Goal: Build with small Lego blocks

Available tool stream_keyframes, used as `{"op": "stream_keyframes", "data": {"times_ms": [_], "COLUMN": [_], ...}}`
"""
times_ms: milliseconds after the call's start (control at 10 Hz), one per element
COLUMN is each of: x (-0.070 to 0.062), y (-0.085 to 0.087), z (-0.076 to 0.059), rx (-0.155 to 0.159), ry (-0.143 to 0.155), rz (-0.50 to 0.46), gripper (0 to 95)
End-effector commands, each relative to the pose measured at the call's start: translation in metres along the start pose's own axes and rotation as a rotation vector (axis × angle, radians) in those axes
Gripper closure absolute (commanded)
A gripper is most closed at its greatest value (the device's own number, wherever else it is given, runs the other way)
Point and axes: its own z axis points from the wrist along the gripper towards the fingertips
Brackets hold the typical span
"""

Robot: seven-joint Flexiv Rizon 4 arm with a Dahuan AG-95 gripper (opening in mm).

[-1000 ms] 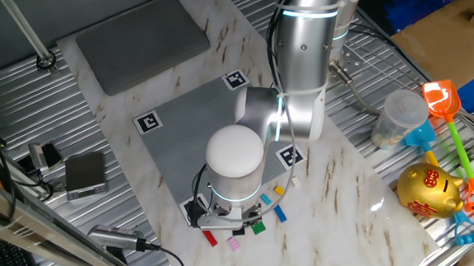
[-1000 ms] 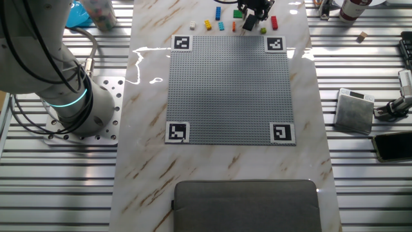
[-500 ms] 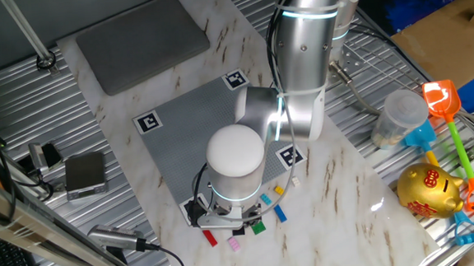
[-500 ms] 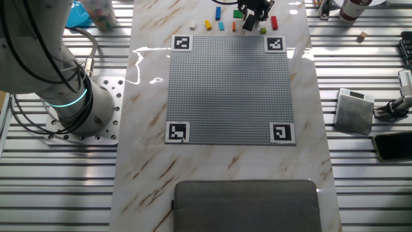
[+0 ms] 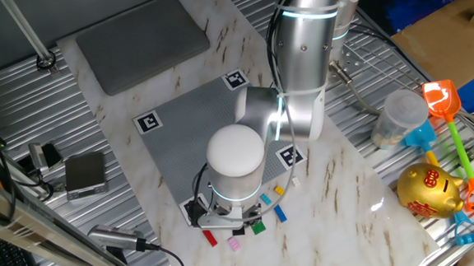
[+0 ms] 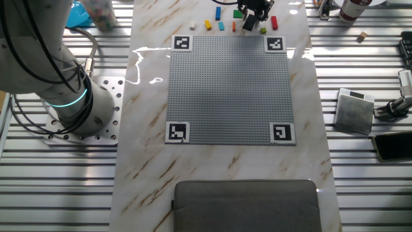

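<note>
The small Lego blocks lie on the marble just past one edge of the grey studded plate (image 5: 196, 135) (image 6: 228, 90). In one fixed view I see a red (image 5: 210, 239), a pink (image 5: 234, 244), a green (image 5: 258, 227) and a blue (image 5: 280, 214) one. In the other fixed view a whitish (image 6: 192, 26), a yellow (image 6: 208, 25), a cyan (image 6: 221, 26) and a red (image 6: 274, 23) one show. My gripper (image 6: 250, 19) (image 5: 226, 224) hangs low among them, between the green and red ones. The wrist hides its jaws from above; the other fixed view shows them at its top edge.
A grey pad (image 5: 141, 40) (image 6: 244, 206) lies beyond the plate's opposite edge. A toy spade (image 5: 445, 104), a gold piggy bank (image 5: 428, 189) and a plastic cup (image 5: 401, 115) stand off the marble. A small grey box (image 5: 84, 174) (image 6: 353, 111) sits on the metal slats.
</note>
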Motion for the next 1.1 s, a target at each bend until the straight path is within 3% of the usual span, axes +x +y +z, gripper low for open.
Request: {"op": "stream_keyframes", "data": {"times_ms": [100,500,600,1100], "x": [0.0000,-0.0004,-0.0004,-0.0009], "y": [-0.0004,-0.0005,-0.0005,0.0001], "z": [0.0007,0.0010,0.0010,-0.0012], "rx": [0.004,0.018,0.019,0.018], "ry": [-0.002,0.002,0.002,0.005], "rz": [-0.003,-0.005,-0.004,0.000], "gripper": [76.0,76.0,95.0,95.0]}}
